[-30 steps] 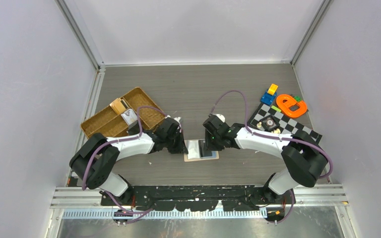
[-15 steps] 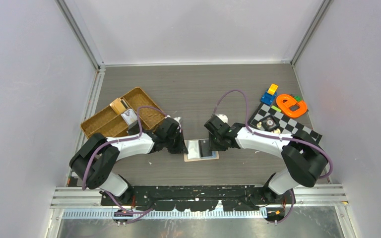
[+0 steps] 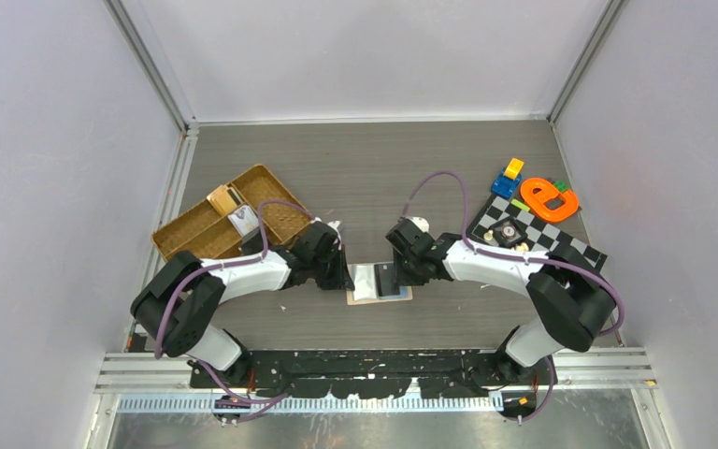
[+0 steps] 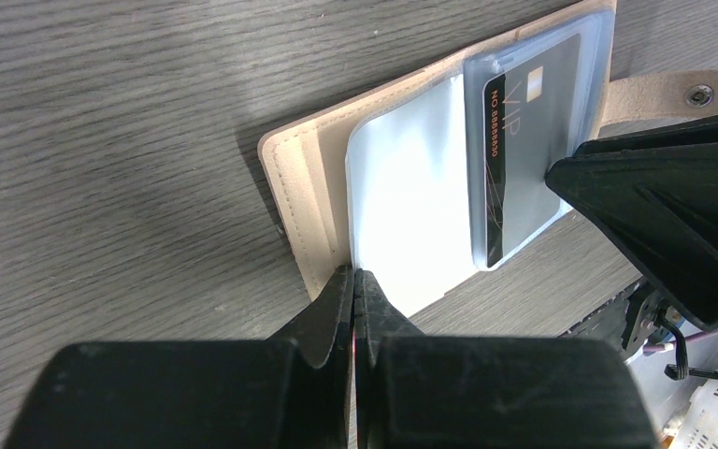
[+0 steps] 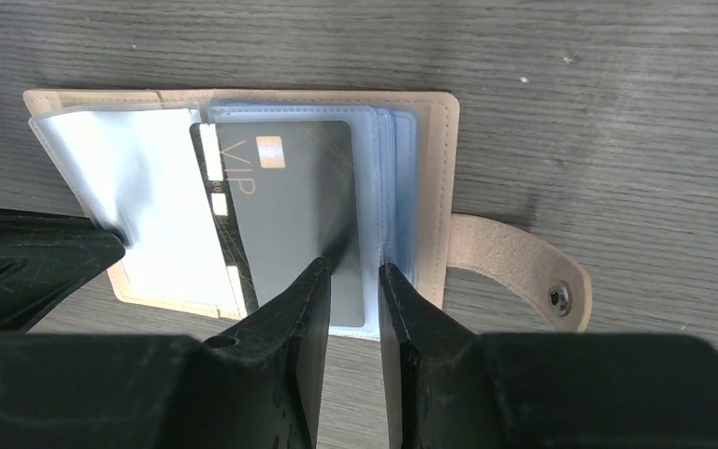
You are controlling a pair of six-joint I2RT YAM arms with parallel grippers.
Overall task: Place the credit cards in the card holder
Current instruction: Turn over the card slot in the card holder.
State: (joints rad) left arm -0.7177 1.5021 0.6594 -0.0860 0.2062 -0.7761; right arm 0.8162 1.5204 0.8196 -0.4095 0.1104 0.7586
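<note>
The wallet [image 5: 430,122] lies open. The left gripper [image 4: 353,281] is closed on a clear plastic page [image 4: 402,206] at the wallet's left side, keeping the pockets exposed. The grey card [image 5: 290,206] sits in a middle pocket. The right gripper [image 5: 353,281], narrowly open, straddles the card's edge, probably to seat it.

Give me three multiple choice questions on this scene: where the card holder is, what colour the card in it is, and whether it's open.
1. Where is the card holder? A in the tray; B on the bare table; C on the checkered mat.
2. The card inside is: A red; B grey; C green.
3. The card holder is: A snapped shut; B standing on edge; C lying open.
Answers: B, wood grain shows around it; B, its VIP face is grey; C, the snap tab lies loose.
</note>
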